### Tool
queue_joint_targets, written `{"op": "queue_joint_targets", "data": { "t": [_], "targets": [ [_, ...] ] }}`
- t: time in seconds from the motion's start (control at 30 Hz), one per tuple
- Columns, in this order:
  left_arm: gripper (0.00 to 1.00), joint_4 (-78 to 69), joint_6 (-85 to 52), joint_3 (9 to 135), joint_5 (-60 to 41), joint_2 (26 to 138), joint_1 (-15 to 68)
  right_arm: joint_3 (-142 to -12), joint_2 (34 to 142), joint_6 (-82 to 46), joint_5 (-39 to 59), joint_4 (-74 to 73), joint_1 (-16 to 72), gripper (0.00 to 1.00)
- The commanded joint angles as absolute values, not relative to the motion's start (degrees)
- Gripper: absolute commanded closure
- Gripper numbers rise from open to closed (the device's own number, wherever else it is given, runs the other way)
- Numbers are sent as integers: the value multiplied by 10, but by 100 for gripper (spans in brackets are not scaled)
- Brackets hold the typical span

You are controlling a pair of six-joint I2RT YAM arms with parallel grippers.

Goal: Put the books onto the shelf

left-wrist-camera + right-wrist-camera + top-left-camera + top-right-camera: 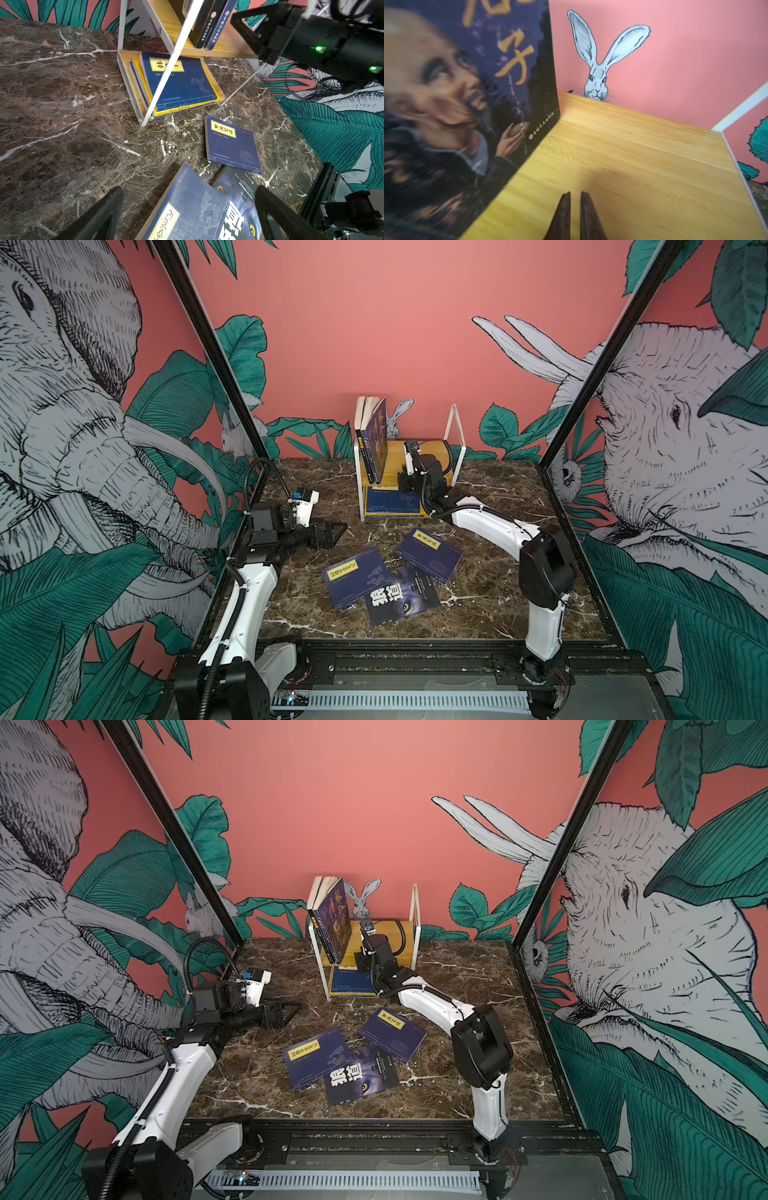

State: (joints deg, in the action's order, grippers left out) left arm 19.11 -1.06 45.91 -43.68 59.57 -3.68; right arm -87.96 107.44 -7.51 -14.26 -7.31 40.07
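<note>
- Only the right wrist view shows the right gripper barely parted, empty, over the shelf.
- Left wrist view: left gripper spread wide above books.

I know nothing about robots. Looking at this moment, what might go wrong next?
1. The standing books on the shelf's upper board have bare board beside them; if the right gripper backs out clumsily, it might knock them over.
2. On the table, the navy book and the wolf-eye book overlap, so the open left gripper may drag both when lifting one.
</note>
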Motion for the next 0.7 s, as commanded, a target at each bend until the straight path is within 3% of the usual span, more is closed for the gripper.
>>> {"op": "queue_joint_targets", "data": {
  "t": [0.0,0.27,0.67],
  "targets": [
    [1,200,11,456,-429,593,-36,-814,1001,-59,-161,-118,431,83],
    [1,243,84,470,-371,611,-34,-594,885,-14,-200,-188,539,65],
    [1,319,245,508,-237,688,-20,-518,898,210,-199,-202,718,39]
  ]
}}
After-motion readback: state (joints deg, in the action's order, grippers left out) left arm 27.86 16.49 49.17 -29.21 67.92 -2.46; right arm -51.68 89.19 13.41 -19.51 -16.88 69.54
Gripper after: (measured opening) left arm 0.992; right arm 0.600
